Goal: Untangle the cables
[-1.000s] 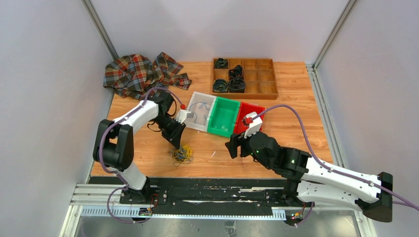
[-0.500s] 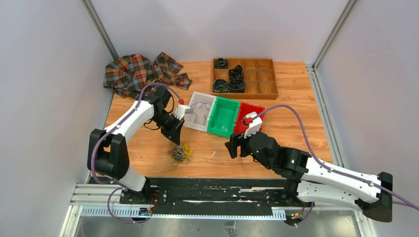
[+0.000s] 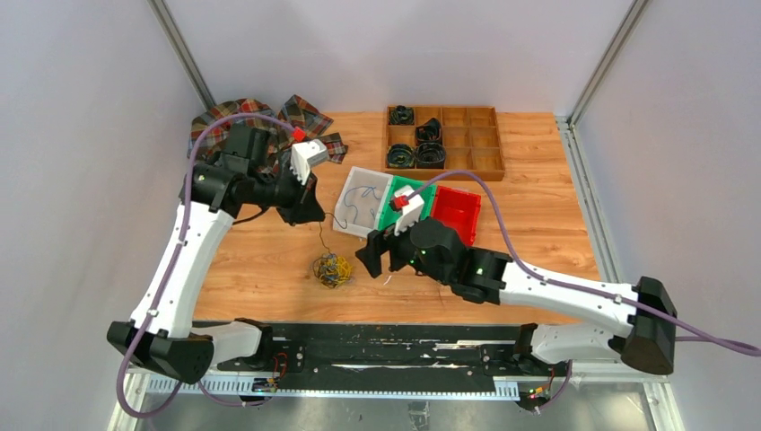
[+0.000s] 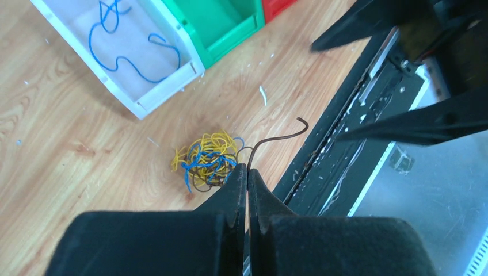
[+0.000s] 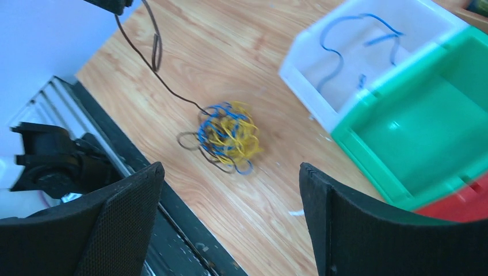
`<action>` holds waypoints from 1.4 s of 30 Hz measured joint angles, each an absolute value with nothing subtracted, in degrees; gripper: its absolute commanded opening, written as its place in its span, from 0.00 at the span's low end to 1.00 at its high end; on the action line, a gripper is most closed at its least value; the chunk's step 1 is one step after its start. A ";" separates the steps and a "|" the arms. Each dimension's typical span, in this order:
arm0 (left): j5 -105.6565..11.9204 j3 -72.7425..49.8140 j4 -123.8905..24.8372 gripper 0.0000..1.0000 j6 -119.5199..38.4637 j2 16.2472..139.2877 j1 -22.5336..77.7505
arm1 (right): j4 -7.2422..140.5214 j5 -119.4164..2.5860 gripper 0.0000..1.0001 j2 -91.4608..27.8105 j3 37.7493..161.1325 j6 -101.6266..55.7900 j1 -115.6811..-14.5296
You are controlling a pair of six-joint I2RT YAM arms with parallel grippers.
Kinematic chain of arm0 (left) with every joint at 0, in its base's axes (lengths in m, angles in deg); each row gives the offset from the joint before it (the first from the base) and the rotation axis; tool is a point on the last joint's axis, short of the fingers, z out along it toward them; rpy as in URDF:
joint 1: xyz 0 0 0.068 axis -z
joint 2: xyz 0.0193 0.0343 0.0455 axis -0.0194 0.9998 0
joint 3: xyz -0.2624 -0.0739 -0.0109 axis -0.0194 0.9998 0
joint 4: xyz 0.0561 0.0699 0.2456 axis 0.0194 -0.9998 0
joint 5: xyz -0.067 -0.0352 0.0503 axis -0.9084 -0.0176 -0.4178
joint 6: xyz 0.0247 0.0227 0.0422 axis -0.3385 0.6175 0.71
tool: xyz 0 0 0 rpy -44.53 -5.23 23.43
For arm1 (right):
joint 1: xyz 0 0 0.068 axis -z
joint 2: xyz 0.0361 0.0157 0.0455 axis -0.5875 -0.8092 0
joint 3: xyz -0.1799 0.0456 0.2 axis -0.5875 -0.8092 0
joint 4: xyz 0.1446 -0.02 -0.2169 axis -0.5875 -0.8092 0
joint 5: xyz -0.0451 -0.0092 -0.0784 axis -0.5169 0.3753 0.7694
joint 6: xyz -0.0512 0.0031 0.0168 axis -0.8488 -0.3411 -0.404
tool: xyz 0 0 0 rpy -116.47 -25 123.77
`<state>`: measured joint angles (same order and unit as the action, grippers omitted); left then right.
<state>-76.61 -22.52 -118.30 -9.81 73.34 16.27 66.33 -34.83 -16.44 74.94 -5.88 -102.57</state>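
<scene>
My left hand (image 4: 247,172) is pinched together on a dark strand (image 4: 275,136), held above the worktop (image 4: 75,155). The strand runs down to the cables (image 4: 206,159), a yellow, blue and dark clump lying on the wood. My right hand (image 5: 229,169) hangs near the clump, fingers wide apart, holding nothing.

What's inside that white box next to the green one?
A single loose blue cable lies curled on the floor of the white bin. The rest of its floor looks bare. Nothing covers the bin from above, though the left wrist view cuts off its far end.
</scene>
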 measured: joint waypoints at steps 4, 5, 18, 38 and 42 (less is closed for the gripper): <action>-77.57 -26.03 -118.94 0.01 -12.00 71.72 16.29 | 72.75 -39.33 0.87 -21.57 77.43 -6.38 -102.57; -77.65 -26.76 -119.07 0.01 -12.48 71.72 16.31 | 74.02 -40.23 0.87 -22.56 77.98 -6.47 -102.57; -81.70 -38.60 -119.64 0.01 -16.63 71.96 16.49 | 85.19 -45.65 0.80 -35.01 84.71 -6.77 -102.57; -82.07 -63.61 -120.12 0.00 -18.45 75.11 16.62 | 90.52 -45.12 0.52 -42.23 78.72 -5.00 -102.57; -79.42 -67.98 -120.82 0.00 -17.90 75.81 16.62 | 91.66 -44.34 0.50 -42.31 75.53 -3.95 -102.57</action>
